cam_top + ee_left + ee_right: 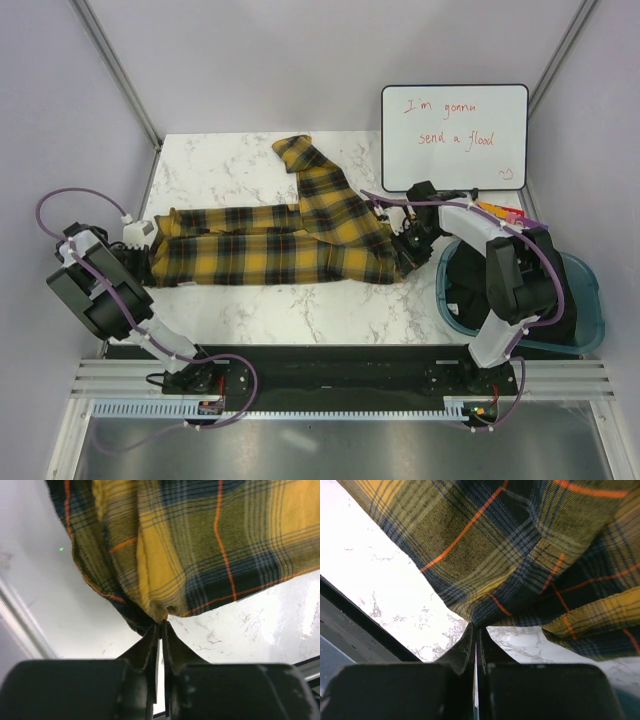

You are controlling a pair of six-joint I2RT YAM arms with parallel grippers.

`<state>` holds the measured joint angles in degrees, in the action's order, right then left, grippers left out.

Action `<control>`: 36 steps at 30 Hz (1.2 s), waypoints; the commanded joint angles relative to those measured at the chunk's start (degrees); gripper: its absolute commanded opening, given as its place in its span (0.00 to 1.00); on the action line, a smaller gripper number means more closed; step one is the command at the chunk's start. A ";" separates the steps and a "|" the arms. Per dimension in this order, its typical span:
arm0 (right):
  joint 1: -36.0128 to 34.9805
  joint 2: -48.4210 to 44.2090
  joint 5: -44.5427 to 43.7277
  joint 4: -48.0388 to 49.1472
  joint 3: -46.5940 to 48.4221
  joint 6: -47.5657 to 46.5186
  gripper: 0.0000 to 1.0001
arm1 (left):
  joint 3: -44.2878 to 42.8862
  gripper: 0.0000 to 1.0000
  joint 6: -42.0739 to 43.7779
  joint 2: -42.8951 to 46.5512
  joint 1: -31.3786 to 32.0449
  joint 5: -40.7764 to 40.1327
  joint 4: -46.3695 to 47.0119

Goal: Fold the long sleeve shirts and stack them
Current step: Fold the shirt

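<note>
We see the left pincer [161, 625] closed on fabric: its two dark fingers meet at the tips and pinch a bunched edge of the plaid shirt [280, 245]. The cloth fans out from that point in yellow, black and thin orange-red lines. The right pincer [475, 626] is clamped the same way, its fingers pressed together on a gathered fold of the same shirt, with white marble showing on either side of the tips.

From above, we find the left pincer at the shirt's left end and the right pincer at its right end. The shirt is stretched between them as a long band running left to right across the middle of the marble tabletop [230, 170]. One sleeve angles away from the band toward the far edge.

Beyond the right pincer, a whiteboard [455, 135] with red handwriting stands at the far right of the tabletop. A blue tub [590, 300] sits at the right edge, partly hidden by the right arm.
</note>
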<state>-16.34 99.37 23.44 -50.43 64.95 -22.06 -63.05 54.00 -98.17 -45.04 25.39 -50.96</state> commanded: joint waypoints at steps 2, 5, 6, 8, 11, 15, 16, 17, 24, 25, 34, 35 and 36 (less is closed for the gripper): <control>-0.01 -1.37 -2.69 -4.32 5.71 -3.33 0.00 | -5.33 0.02 5.40 -0.26 -0.49 -4.02 -2.21; -0.10 -2.33 -5.42 -7.30 7.03 -4.91 0.00 | -6.12 0.02 9.00 0.43 -0.58 -7.01 -2.39; -0.01 -2.69 -6.21 -8.53 7.47 -5.87 0.00 | -6.30 0.02 9.80 1.05 -0.58 -7.45 -2.30; 0.08 -3.83 -6.83 -9.85 8.00 -6.50 0.00 | -7.00 0.02 11.38 1.58 -0.58 -8.60 -2.30; -0.01 -4.45 -7.44 -12.75 8.62 -8.08 0.00 | -8.66 0.02 12.88 2.02 -0.58 -9.65 -2.48; -0.01 -4.45 -8.15 -13.64 8.09 -9.31 0.00 | -9.90 0.02 14.73 1.93 -0.58 -9.13 -3.44; -0.01 -4.19 -8.50 -13.64 8.00 -9.49 0.00 | -10.08 0.02 15.52 2.02 -0.58 -8.87 -3.79; -0.01 -4.10 -8.41 -13.55 7.65 -9.66 0.00 | -9.64 0.02 16.13 2.28 -0.58 -8.86 -3.80; -3.25 -4.10 -1.30 -17.77 3.79 -11.95 0.36 | -6.82 0.37 22.03 4.83 -0.49 -7.02 -7.22; -3.26 -4.53 -0.86 -17.68 3.70 -11.86 0.41 | -7.96 0.43 21.68 4.57 -0.67 -6.32 -8.88; -0.54 -1.65 -2.61 -12.86 13.70 -5.46 0.40 | -12.54 0.62 17.55 8.25 3.80 10.37 -12.67; -0.54 -1.12 -2.79 -10.41 14.41 -3.01 0.39 | -12.63 0.62 16.94 9.30 5.03 14.21 -12.67; -0.54 0.11 -2.18 -9.08 15.11 -1.77 0.39 | -12.63 0.62 15.10 9.83 8.00 16.17 -12.50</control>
<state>-16.99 96.86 20.60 -65.73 75.61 -29.76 -73.82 71.85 -93.58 -43.16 28.14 -61.52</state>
